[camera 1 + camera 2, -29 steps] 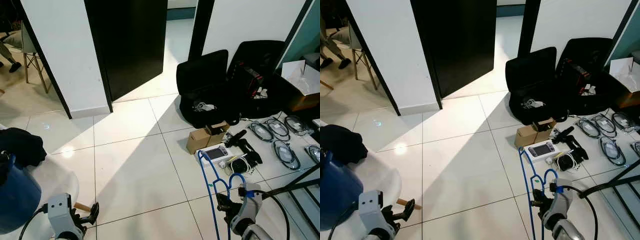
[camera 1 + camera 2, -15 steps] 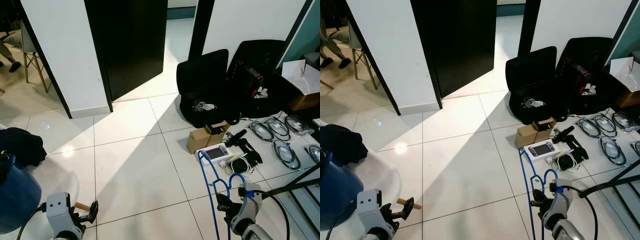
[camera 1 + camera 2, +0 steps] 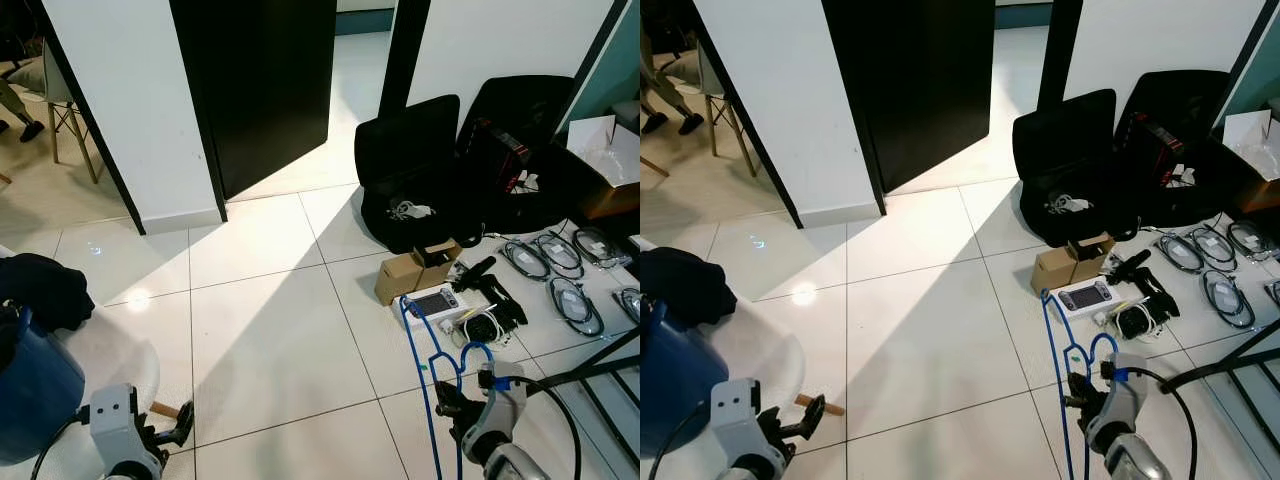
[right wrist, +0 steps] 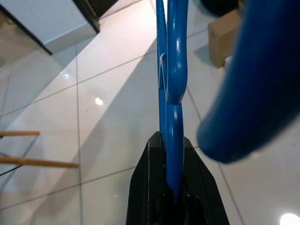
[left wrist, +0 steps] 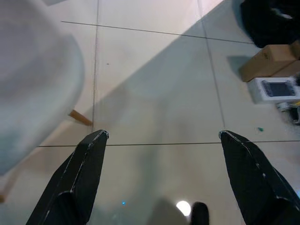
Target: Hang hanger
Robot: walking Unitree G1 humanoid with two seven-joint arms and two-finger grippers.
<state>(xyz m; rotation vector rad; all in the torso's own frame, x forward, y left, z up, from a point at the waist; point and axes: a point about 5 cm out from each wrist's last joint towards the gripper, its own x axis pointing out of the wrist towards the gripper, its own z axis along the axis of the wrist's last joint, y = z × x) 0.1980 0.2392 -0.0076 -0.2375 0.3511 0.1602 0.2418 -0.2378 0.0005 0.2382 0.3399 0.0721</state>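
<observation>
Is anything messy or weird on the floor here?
Yes. Coiled cables, small boxes and two open black bags lie spread over the tiles on the right, like someone is mid-unpacking. Nothing looks spilled or broken.

Bright wedge of light falls through the dark doorway point(image 3: 265, 90) across glossy tiles; small glare spots. Blue hanger point(image 4: 171, 93) blurs near the wrist lens.

I see a glossy white tiled floor point(image 3: 270, 330) with sunlight slanting from a far dark doorway point(image 3: 265, 80) between white walls point(image 3: 120, 100).

No legible text — no labels, nos.
</observation>
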